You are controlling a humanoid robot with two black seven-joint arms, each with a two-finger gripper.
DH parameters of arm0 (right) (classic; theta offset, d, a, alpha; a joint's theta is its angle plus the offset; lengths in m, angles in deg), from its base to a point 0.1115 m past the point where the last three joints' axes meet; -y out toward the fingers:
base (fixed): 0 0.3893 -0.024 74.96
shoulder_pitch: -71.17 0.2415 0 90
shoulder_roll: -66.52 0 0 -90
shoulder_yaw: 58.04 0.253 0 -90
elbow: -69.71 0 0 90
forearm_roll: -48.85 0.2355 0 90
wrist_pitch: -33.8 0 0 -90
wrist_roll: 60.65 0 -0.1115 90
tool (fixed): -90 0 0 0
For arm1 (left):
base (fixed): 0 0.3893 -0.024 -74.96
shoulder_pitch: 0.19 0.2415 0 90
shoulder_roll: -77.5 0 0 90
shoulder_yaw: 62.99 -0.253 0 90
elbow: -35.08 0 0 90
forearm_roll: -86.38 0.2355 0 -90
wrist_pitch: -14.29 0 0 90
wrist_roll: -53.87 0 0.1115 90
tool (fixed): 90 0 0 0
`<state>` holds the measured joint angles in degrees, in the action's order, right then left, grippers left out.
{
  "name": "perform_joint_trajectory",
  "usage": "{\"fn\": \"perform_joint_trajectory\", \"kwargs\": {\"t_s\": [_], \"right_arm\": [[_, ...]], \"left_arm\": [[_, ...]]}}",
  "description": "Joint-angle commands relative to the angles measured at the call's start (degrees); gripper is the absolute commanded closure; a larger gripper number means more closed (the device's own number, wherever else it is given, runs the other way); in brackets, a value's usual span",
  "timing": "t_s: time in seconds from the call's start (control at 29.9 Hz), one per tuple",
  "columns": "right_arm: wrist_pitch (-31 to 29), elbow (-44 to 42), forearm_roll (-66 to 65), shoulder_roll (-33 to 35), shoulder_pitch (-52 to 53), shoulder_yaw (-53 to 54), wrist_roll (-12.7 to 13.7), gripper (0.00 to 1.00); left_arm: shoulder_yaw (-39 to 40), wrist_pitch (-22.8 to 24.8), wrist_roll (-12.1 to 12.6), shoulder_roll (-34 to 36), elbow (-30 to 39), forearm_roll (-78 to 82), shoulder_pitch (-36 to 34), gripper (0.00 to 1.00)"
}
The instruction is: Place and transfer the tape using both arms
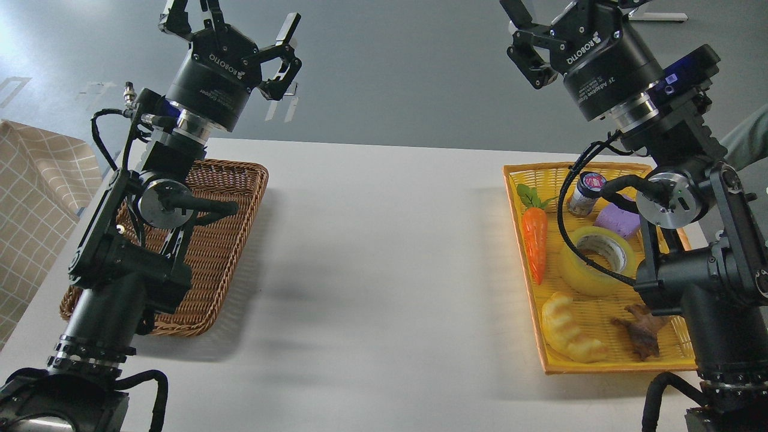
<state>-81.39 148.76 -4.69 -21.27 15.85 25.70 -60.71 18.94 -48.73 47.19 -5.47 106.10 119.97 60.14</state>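
Observation:
The yellow tape roll [591, 264] with its grey-white core lies flat in the yellow tray [522, 258] on the right side of the white table. A black cable of my right arm crosses over it. My left gripper [231, 21] is held high above the far left of the table, over the brown wicker basket [231, 210], open and empty. My right gripper [561, 18] is raised high above the tray's far end. One finger shows at the left and the rest runs out of the top edge. It holds nothing that I can see.
The tray also holds a toy carrot [534, 243], a small jar [585, 193], a purple block [618, 220], a bread-like crescent [567, 336] and a brown figure [642, 333]. A checked cloth [36, 204] is at the far left.

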Motion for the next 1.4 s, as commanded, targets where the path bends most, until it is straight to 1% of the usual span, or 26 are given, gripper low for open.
{"fn": "perform_joint_trajectory", "kwargs": {"t_s": [0.0, 0.2, 0.3, 0.33, 0.37, 0.43, 0.5, 0.57, 0.7, 0.9, 1.07, 1.17, 1.27, 1.37], "right_arm": [[-0.12, 0.94, -0.25, 5.61, -0.05, -0.24, 0.33, 0.0], [-0.12, 1.9, -0.25, 14.22, -0.05, -0.24, 0.33, 0.0], [-0.21, 1.99, -0.86, 18.96, -0.31, -0.5, 0.94, 0.0], [-0.21, 1.9, -2.26, 22.28, -0.75, -1.81, 2.08, 0.0], [-0.21, 1.9, -4.53, 25.62, -0.84, -3.82, 3.74, 0.0], [-0.3, 1.73, -7.0, 29.76, -0.75, -6.37, 5.77, 0.0], [-0.47, 1.64, -8.07, 32.15, -1.19, -7.53, 6.65, 0.0], [-1.09, 2.08, -10.26, 36.1, -1.63, -8.93, 6.83, 0.0], [-2.67, 1.99, -10.53, 38.75, -2.16, -9.03, 6.13, 0.0], [-2.81, 3.91, -10.62, 45.69, -2.16, -9.2, 5.95, 0.0], [-2.81, 3.75, -10.71, 46.75, -2.16, -8.41, 5.95, 0.0], [-2.81, 4.54, -10.53, 46.49, -3.82, -8.06, 5.95, 0.0], [-2.81, 5.07, -10.8, 45.7, -6.46, -5.25, 5.95, 0.01], [-2.81, 5.59, -11.58, 46.48, -7.87, -5.16, 6.04, 0.01]], "left_arm": [[-0.01, -0.09, 0.01, 0.35, -0.01, 0.07, 0.23, 0.02], [0.16, -0.17, -0.17, 0.61, -0.01, -0.02, 0.67, 0.02], [0.42, -0.26, -0.08, 0.61, -0.01, -0.02, 0.75, 0.02], [0.43, -0.26, -0.08, 0.61, -0.01, -0.02, 0.75, 0.02], [0.51, -0.35, -0.17, 0.61, -0.01, -0.02, 0.84, 0.02], [0.51, -0.44, -0.08, 0.61, -0.01, 0.07, 0.93, 0.02], [0.51, -0.44, -0.08, 0.61, -0.01, 0.07, 0.93, 0.02], [0.6, -0.44, -0.08, 0.61, -0.01, 0.07, 1.02, 0.02], [0.43, -0.44, -0.08, 0.61, -0.01, 0.07, 1.1, 0.02], [0.25, -0.44, -0.17, 0.61, 0.08, 0.24, 1.46, 0.02], [0.6, -0.35, -0.17, 0.7, 0.08, 0.24, 1.81, 0.02], [0.69, -0.35, -0.17, 0.79, 0.17, 0.24, 1.9, 0.02], [0.69, -0.35, -0.17, 0.88, 0.17, 0.24, 1.98, 0.02], [0.69, -0.35, -0.17, 1.23, 0.17, 0.16, 1.98, 0.02]]}}
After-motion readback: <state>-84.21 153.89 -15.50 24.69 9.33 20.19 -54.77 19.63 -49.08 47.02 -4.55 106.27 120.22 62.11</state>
